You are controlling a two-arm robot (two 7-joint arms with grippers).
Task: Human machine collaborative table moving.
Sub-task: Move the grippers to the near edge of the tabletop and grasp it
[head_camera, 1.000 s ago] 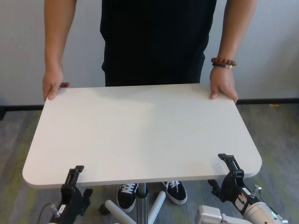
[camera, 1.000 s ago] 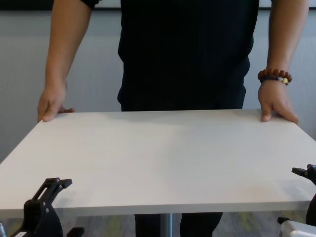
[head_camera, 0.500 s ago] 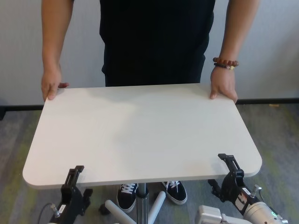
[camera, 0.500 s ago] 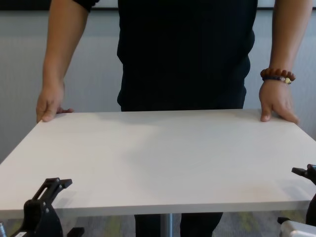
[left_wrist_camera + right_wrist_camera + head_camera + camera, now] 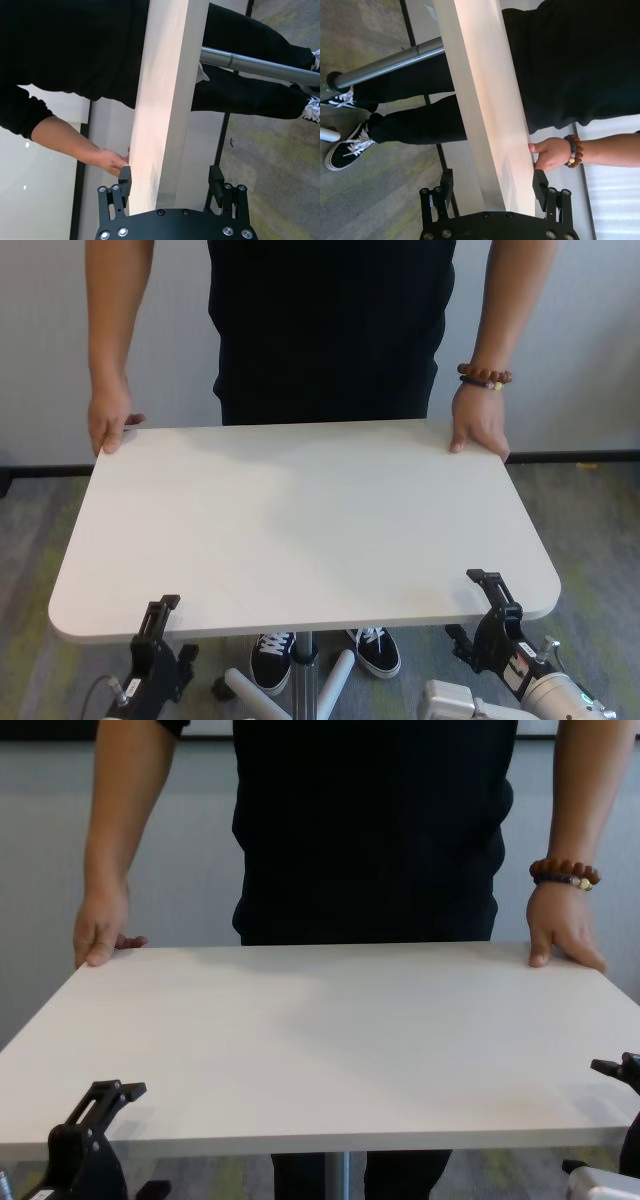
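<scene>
Step in hand: while the human (image 5: 330, 330) holds the far corners of the table (image 5: 300, 530), I stand at its near edge with both arms set, so I judge we are at the take-hold stage, before the carry.
Left gripper: my left gripper (image 5: 170, 182) straddles the near edge, one finger above and one below, jaws wide and released, not pinching the board.
Right gripper: my right gripper (image 5: 492, 185) sits the same way at the other near corner, spread and unclenched.
Human's hands: one hand (image 5: 112, 420) and the braceleted hand (image 5: 478, 425) rest on the far corners.
Next move: I would need to clamp both sides evenly before any lift or push.
Surface: off-white, matte, bare, on a grey pole (image 5: 385, 62).
Room: grey carpet floor (image 5: 590, 530), pale wall (image 5: 570, 340) behind.
</scene>
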